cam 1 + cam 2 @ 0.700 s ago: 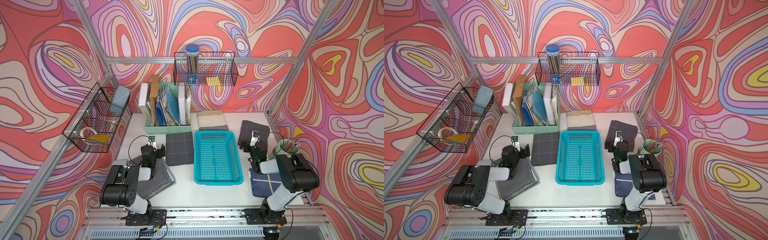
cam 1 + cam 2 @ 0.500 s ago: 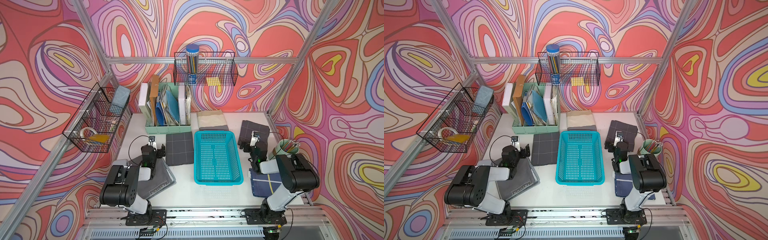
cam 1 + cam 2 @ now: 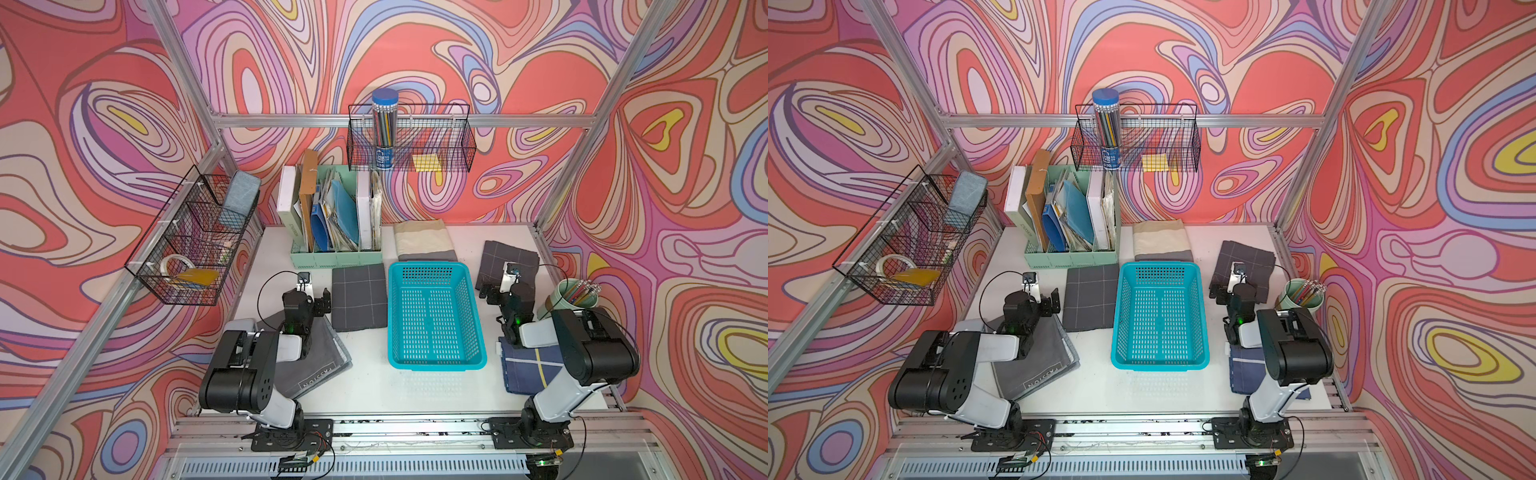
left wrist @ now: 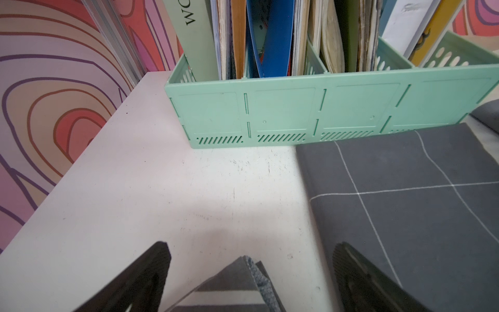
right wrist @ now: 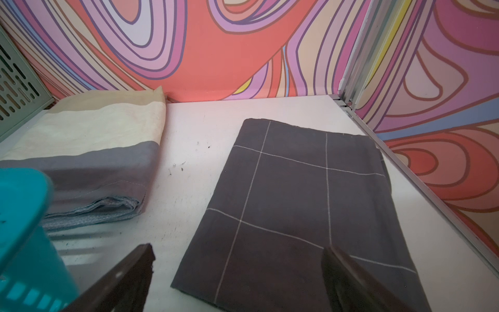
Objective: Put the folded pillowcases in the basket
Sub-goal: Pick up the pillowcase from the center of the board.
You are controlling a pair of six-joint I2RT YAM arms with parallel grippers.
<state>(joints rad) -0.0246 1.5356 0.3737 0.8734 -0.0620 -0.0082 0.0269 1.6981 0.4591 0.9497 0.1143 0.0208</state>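
- The white table [image 3: 374,386] carries everything.
- The turquoise basket [image 3: 432,320] stands in the middle of the table, between the two arms, with its perforated floor bare.
- The mint file organiser [image 3: 332,257] stands at the back, full of folders.
- Five folded cloths lie on the table outside the basket; which one is the pillowcase cannot be told:
  - the grey cloth [image 3: 316,365] lies under the left arm;
  - the navy cloth [image 3: 523,370] lies under the right arm;
  - the near checked cloth [image 3: 359,297] lies just beside the basket;
  - the far checked cloth [image 5: 297,202] lies at the back right;
  - the striped cloth [image 3: 424,243] lies behind the basket.
- The left gripper [image 4: 251,244] is spread wide, holding nothing, at the near checked cloth's edge.
- The right gripper [image 5: 237,247] is spread wide and empty, above the far checked cloth's near end.
- The green cup [image 3: 561,299] holds pencils.
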